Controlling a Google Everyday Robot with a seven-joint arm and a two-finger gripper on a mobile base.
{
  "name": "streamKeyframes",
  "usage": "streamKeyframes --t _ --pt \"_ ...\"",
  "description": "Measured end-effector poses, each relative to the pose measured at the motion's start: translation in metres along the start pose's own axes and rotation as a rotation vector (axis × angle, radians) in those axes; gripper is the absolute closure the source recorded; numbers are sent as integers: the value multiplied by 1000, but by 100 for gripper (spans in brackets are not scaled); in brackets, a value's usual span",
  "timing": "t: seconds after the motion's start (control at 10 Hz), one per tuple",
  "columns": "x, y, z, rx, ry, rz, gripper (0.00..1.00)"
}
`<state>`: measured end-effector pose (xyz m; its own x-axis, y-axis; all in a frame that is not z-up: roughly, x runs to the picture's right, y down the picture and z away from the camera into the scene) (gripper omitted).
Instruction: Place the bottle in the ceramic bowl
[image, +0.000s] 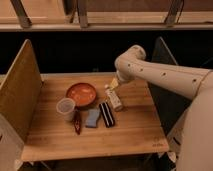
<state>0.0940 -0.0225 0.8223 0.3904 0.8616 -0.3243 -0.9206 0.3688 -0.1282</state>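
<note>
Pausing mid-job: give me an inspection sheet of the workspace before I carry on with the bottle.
Surface: wooden table, everything grouped around its middle.
Job's things: bottle lies on the table just right of the ceramic bowl, not in it. Nothing shows inside the bowl.
Clutter: plastic cup upright at the bowl's front left. Dark red item, blue sponge and dark bar lie in a row in front of the bowl.
Grippers: gripper is well above the bottle's far end, right of the bowl.
Cables: nothing seen.
Surroundings: wooden panel stands on the table's left edge, dark panel on the right.
</note>
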Motion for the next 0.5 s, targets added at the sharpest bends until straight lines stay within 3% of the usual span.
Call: streamKeyframes --t 0.2,0.3,0.5 --pt "-4 29 27 -31 68 15 20" --pt "-5 38 35 -49 85 22 20" --pt "1 46 60 -76 159 56 20"
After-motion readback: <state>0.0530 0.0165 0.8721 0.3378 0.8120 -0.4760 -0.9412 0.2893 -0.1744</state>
